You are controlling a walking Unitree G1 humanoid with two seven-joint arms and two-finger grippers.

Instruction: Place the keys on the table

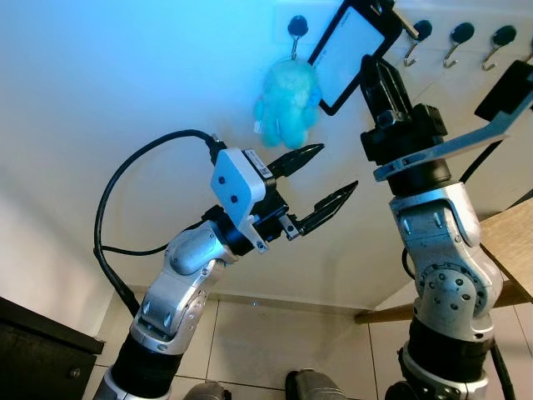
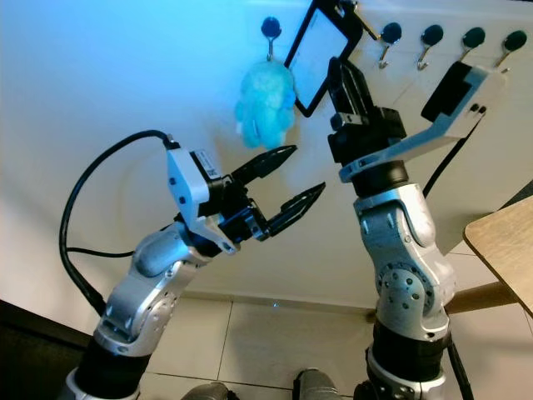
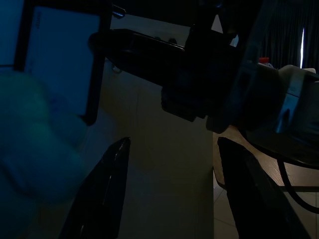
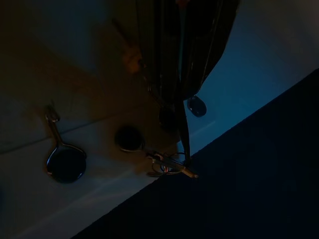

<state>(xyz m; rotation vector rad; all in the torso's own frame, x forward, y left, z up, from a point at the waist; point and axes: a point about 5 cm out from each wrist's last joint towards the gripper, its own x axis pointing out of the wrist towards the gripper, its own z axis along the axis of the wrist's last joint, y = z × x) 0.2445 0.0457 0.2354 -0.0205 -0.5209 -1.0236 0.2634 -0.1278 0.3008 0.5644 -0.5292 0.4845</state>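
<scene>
We see the fluffy turquoise plush keyring (image 1: 287,100) hanging from a black wall hook (image 1: 297,25): light, soft. Our left gripper (image 1: 329,179), fingers apart, sits at its five o'clock; we'd pinch the body. Whether our right gripper (image 1: 366,10) is closed, we cannot tell.

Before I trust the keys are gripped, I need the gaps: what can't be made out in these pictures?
- Keys: right wrist view, too dark to tell if they are held or still on a hook.
- Right gripper: eye views, fingertips dark against a black frame.
- Table: cut by the right edge.
- Blue plush: left wrist view, blurred.
</scene>
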